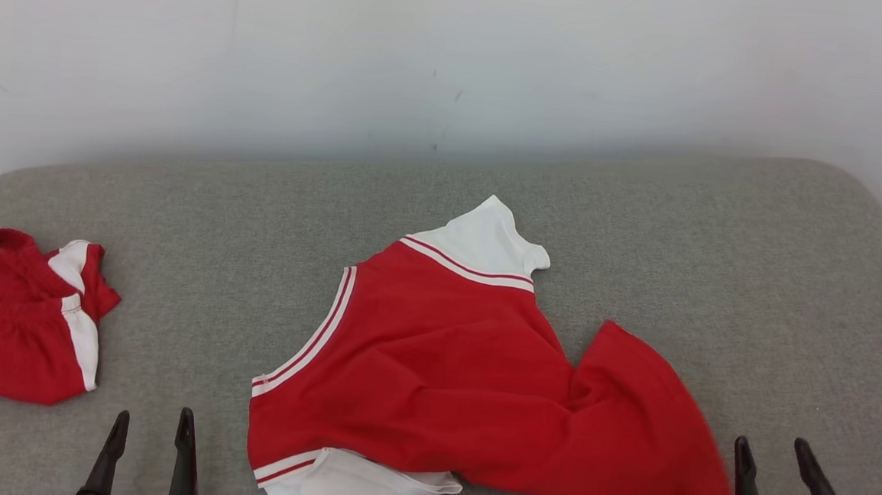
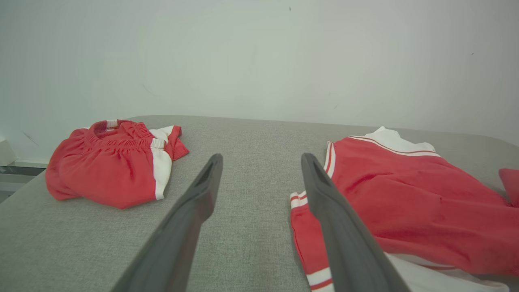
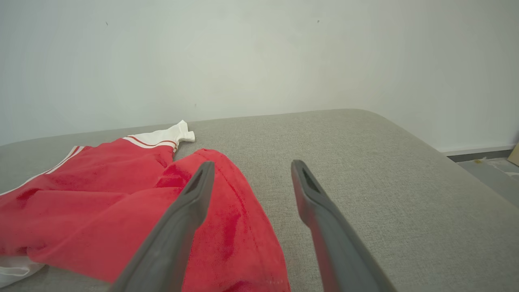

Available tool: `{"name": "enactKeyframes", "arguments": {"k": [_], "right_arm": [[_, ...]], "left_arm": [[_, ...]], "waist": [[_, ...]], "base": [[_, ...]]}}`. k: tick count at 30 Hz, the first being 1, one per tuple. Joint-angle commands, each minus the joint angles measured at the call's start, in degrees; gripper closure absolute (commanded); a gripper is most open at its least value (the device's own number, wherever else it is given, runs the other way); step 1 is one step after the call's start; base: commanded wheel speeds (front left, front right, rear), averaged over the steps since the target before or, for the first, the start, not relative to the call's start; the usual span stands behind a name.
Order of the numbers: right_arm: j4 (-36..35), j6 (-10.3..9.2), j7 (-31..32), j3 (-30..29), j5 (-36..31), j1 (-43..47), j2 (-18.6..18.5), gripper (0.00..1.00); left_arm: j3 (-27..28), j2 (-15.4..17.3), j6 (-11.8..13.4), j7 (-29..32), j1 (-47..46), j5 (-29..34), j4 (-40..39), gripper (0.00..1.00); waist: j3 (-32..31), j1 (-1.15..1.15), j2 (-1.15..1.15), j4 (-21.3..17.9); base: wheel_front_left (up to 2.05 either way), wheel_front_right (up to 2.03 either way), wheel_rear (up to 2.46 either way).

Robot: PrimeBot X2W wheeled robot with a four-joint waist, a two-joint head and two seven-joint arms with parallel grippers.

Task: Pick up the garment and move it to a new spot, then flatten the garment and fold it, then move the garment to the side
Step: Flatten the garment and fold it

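Observation:
The garment [image 1: 463, 379] is a red shirt with white sleeves and red-and-white stripes, lying rumpled in the middle of the grey cushion [image 1: 716, 257]; it also shows in the left wrist view [image 2: 405, 202] and the right wrist view [image 3: 101, 211]. My left gripper [image 1: 152, 421] is open at the bottom left, just left of the shirt's near edge, with nothing between its fingers [image 2: 202, 190]. My right gripper [image 1: 773, 451] is open at the bottom right, beside the shirt's right flap, holding nothing; its left finger [image 3: 194, 194] stands over the red cloth.
A second red-and-white piece, shorts with an elastic waist [image 1: 15, 321], lies bunched at the cushion's left end [image 2: 109, 162]. A pale wall [image 1: 452, 64] runs behind. The cushion's right edge drops to a floor strip [image 3: 490, 170].

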Motion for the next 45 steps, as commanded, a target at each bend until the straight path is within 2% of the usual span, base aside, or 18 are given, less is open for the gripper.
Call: {"name": "enactKeyframes", "arguments": {"k": [1,10,17,23,32,45], "right_arm": [[-1.0,-0.11,-0.2,-0.6,-0.1,-0.7,0.4,0.00],[-3.2,-0.11,-0.2,-1.5,-1.1,-1.1,1.3,0.00],[1.1,-0.11,0.6,1.3,-1.6,-7.0,-0.8,0.00],[8.2,-0.11,4.0,4.2,-1.9,-16.6,-3.3,0.00],[22.7,-0.11,8.8,8.5,-1.6,-28.9,-5.9,0.00],[42.5,-0.12,12.6,16.1,-0.6,-45.3,-4.5,0.00]], "left_arm": [[0.2,0.4,0.0,-0.2,-0.2,0.0,0.2,0.00],[0.4,0.5,-0.1,-0.2,0.2,0.2,-0.1,0.00],[0.4,0.4,-0.1,-0.2,0.5,0.3,-0.3,0.00],[-0.4,0.2,-0.1,-0.2,-0.8,0.4,-0.1,0.00],[-1.7,-0.1,-0.1,-0.2,-2.5,0.0,0.4,0.00],[-4.0,-0.4,-0.1,-0.2,-5.6,-0.5,1.0,0.00]], "waist": [[-0.2,0.00,0.00,0.2],[-0.8,0.00,0.00,1.5],[-0.7,0.00,0.00,2.7],[0.2,0.00,0.00,4.5],[2.4,0.00,0.00,8.5],[6.5,0.00,0.00,13.2]], "base": [[0.00,0.00,0.00],[0.00,0.00,0.00],[0.00,0.00,0.00],[0.00,0.00,0.00],[0.00,0.00,0.00],[0.00,0.00,0.00]]}}
